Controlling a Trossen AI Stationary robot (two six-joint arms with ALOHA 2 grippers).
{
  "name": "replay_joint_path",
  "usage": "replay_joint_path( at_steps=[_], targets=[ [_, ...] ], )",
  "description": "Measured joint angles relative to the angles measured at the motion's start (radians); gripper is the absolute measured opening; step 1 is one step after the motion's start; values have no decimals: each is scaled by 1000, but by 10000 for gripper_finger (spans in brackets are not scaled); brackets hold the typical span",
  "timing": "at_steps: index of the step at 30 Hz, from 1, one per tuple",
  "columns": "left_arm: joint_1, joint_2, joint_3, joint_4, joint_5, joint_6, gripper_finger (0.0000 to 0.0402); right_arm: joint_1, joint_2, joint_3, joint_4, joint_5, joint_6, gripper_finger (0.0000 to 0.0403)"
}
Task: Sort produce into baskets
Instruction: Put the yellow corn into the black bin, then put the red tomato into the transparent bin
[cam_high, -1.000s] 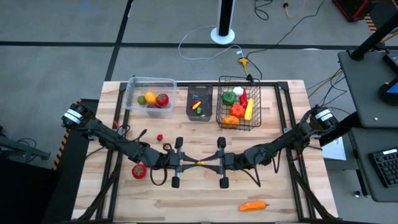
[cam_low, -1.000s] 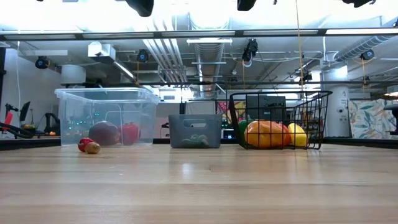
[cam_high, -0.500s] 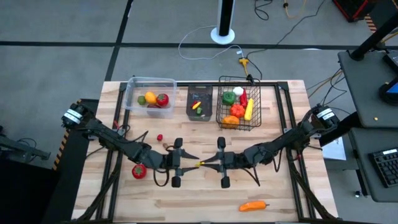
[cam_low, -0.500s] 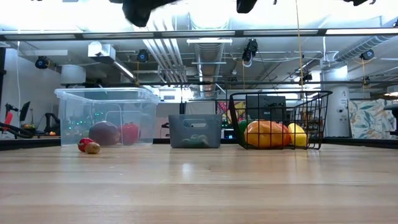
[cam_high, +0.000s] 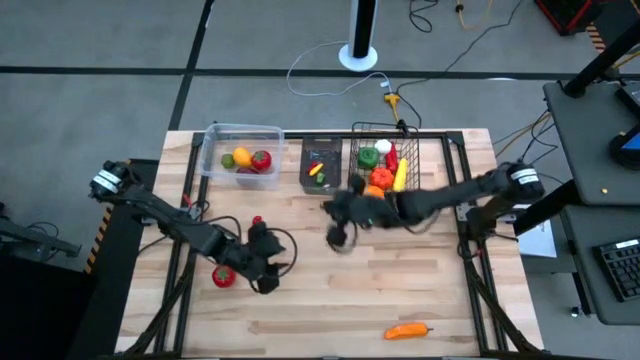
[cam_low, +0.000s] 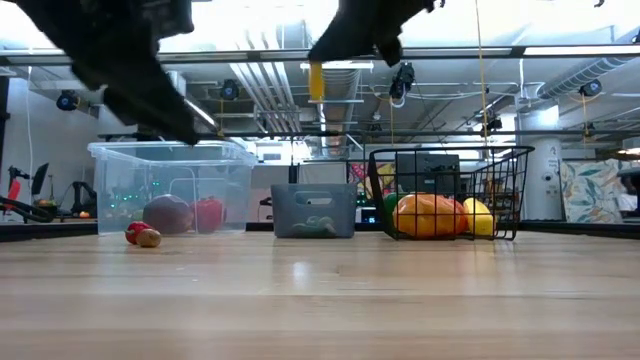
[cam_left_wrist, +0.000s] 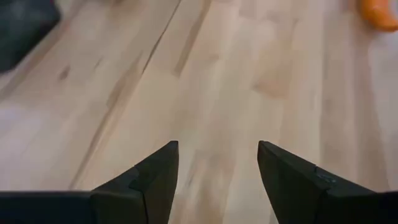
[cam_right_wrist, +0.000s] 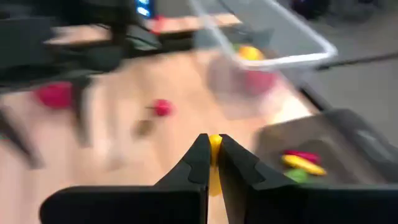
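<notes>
My right gripper (cam_high: 332, 210) hovers high over the table just in front of the dark bin (cam_high: 321, 165), shut on a small thin yellow piece of produce (cam_low: 316, 80). My left gripper (cam_left_wrist: 217, 155) hangs open and tipped down over bare wood at the table's left middle (cam_high: 268, 278), beside a red produce piece (cam_high: 223, 276) lying on the table. A small red piece (cam_high: 257, 221) lies farther back. The clear tub (cam_high: 240, 150), the dark bin and the wire basket (cam_high: 383, 178) stand along the far edge, each with produce inside. My right gripper pinches the yellow piece (cam_right_wrist: 214, 143) between its two fingers near their tips. The fingers come about level, pointing toward the table's left. The piece hangs down below the fingers (cam_low: 316, 85), lifted well clear of the table.
An orange produce piece (cam_high: 407, 330) lies near the front edge at the right. Bare wood lies between the two arms and across the table's middle. Cables and a white stand sit on the floor beyond the far edge.
Both grippers met at mid-table with the yellow piece between them. My left gripper has let go and drawn back toward the left and lowered. My right gripper has swung toward the far edge, near the dark bin, carrying the yellow piece.
</notes>
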Motion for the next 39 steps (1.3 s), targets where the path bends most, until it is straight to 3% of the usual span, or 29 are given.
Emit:
replay_joint_path(
  at_steps=[3, 10, 14, 27, 39],
  targets=[
    [-7, -13, 0, -96, 0, -80, 201, -85, 22, 64, -94, 0, -18, 13],
    [-12, -7, 0, -157, 0, -128, 201, -250, 29, 79, -110, -10, -48, 13],
    [-12, -5, 0, -172, 0, -128, 201, -318, 33, 74, -107, -94, -30, 13],
    [-12, -5, 0, -239, 0, -130, 201, -382, 43, 58, -86, -159, -6, 16],
    [-12, -5, 0, -238, 19, -136, 201, -381, 47, 58, -89, -167, 3, 126]
  ],
)
